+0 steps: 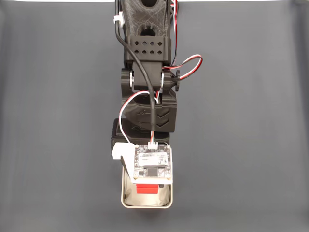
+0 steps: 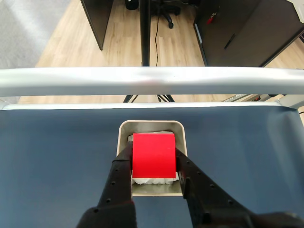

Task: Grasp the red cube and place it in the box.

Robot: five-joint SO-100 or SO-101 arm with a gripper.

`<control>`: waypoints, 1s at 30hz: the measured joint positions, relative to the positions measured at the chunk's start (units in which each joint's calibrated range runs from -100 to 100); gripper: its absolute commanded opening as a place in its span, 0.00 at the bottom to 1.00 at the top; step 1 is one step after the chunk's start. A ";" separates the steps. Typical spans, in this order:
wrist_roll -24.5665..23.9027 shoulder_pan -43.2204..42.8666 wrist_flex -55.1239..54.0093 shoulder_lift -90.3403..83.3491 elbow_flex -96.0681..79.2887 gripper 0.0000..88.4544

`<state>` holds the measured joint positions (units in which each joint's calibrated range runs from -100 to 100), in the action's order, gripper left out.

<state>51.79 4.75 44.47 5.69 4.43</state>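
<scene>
Step in hand, by my reading: the release. The red cube (image 2: 153, 155) hangs directly over the box (image 2: 124, 129), so the carry looks finished and what remains is letting go cleanly.

To do it well: keep the wrist steady and centred, lower only if the cube looks high over the lining, then open the jaws evenly so neither finger drags the cube sideways toward the rim. In the wrist view the cube sits within the box outline, with white lining (image 2: 151, 181) showing below it and a strip above, so a straight drop should land inside. Lift straight up afterwards to avoid clipping the tin wall.

Gripper (image 2: 154, 159): clenched on the cube, one black finger pressed to each side face, opened just to the cube's width. Whether the cube's underside touches the lining cannot be told.

In the fixed view the gripper (image 1: 147, 186) is largely hidden under the wrist camera board (image 1: 150, 164); a strip of the red cube (image 1: 147, 188) shows just below that board, inside the box (image 1: 166, 204). The dark table mat (image 1: 241, 145) lies around.
</scene>
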 measured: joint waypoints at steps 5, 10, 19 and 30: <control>0.00 0.15 0.00 0.52 0.00 0.04; 0.00 0.15 -0.16 0.52 0.00 0.19; 0.00 0.22 -0.16 0.52 0.00 0.47; 0.00 0.22 -0.80 0.52 0.00 0.51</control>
<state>51.79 4.97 43.68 6.21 4.43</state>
